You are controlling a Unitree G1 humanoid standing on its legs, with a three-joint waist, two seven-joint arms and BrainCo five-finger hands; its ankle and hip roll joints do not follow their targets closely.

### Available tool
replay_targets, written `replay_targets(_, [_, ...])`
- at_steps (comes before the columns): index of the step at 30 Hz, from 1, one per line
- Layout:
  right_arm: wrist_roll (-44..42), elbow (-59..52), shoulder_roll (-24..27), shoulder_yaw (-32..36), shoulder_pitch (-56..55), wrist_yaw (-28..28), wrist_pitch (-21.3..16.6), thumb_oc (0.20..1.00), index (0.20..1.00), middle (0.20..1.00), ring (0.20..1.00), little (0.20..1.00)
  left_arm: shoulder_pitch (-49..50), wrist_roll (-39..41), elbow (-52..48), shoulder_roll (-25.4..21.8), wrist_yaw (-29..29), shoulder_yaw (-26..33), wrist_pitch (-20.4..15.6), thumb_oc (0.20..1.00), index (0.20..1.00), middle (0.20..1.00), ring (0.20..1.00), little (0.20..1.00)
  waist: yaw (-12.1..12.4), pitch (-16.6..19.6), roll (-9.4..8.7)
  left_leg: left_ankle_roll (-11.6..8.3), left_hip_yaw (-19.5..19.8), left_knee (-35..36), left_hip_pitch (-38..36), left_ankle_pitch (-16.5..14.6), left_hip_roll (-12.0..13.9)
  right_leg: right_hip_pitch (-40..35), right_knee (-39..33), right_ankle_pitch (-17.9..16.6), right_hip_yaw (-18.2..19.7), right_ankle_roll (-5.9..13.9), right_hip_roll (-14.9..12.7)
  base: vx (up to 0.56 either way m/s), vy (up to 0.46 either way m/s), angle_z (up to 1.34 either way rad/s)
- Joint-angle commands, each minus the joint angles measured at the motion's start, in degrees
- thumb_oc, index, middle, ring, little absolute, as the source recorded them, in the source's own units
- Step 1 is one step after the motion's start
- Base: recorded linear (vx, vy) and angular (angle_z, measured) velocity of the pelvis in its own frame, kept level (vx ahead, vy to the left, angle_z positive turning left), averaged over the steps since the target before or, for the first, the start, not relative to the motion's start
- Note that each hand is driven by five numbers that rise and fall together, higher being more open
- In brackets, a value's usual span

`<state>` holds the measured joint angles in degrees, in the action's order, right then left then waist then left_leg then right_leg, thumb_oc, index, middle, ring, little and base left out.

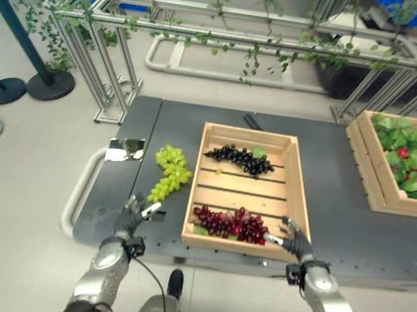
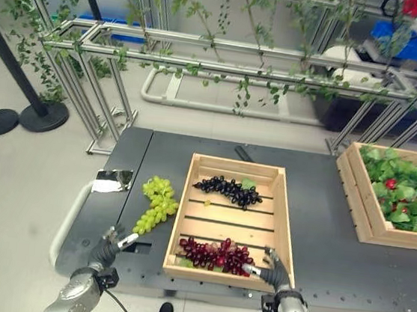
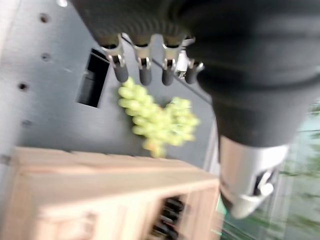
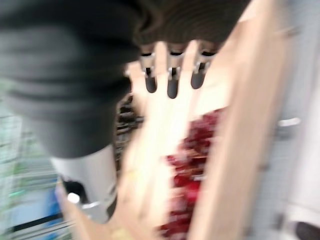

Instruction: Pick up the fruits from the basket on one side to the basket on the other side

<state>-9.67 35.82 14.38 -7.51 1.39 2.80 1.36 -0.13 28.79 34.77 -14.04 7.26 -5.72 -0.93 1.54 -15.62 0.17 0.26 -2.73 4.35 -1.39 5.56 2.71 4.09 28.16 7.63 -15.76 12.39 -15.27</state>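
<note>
A shallow wooden crate [image 1: 301, 189] sits in the middle of the dark table [image 1: 333, 185]. Inside it, black grapes [image 1: 240, 158] lie at the far end and red grapes [image 1: 231, 222] at the near end. Green grapes [image 1: 171, 170] lie on the table just left of the crate. My left hand [image 1: 135, 215] hovers open at the table's front, a short way before the green grapes [image 3: 157, 117], holding nothing. My right hand [image 1: 297, 241] is open at the crate's near right corner, its fingers [image 4: 172, 85] over the rim beside the red grapes [image 4: 192, 165].
A second wooden crate [image 1: 366, 163] full of leafy greens with a few red fruits stands at the table's right end. A shiny foil piece [image 1: 125, 149] lies at the left. Metal rails [image 1: 230, 34] hung with vines run behind the table. Stanchion bases [image 1: 49, 84] stand on the floor at the left.
</note>
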Motion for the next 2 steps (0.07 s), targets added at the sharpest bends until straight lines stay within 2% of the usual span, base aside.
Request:
replay_targets(1, [-0.25,6.52,1.82,0.80,1.06,3.27,1.33,1.000,1.000,1.000,1.000,1.000,-2.38,-2.60,5.32,0.42,0.58,1.09,-0.41,1.000,1.000,1.000,1.000,1.000,1.14,0.23,0.43,-5.17,0.27,0.65,0.56,-2.59,2.74,-4.93,-22.54,-4.24,-2.62,-1.45,1.61,0.16,-0.160,0.09])
replay_targets(2, [0.23,11.83,1.06,0.28,0.32,3.13,1.55,1.000,1.000,1.000,1.000,1.000,-2.30,-4.88,7.70,0.22,0.13,0.17,-0.24,1.000,1.000,1.000,1.000,1.000,1.53,1.64,-0.05,-5.17,0.30,0.65,0.49,-3.26,2.06,-7.58,-24.19,-3.19,-2.80,-1.68,2.37,0.15,-0.132,0.17])
